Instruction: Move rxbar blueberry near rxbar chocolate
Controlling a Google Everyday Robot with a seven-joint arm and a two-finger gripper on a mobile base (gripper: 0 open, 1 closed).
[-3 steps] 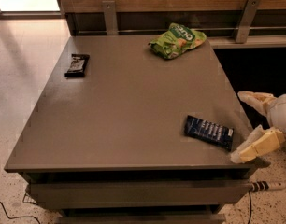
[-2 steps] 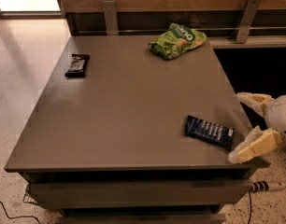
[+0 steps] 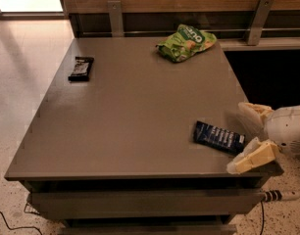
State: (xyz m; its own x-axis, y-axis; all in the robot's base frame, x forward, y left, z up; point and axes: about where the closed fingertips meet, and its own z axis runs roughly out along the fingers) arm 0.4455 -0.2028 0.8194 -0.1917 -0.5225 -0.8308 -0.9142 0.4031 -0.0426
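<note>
Table [image 3: 140, 111] right edge, gripper [image 3: 237, 137] spread beside rxbar blueberry [image 3: 217, 136]

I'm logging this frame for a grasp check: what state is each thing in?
gripper: open, at the table's right edge, by the blue bar's end.
rxbar blueberry: lying flat, front right, not gripped.
rxbar chocolate: lying flat, far left.
green chip bag: crumpled, lying at the back.
</note>
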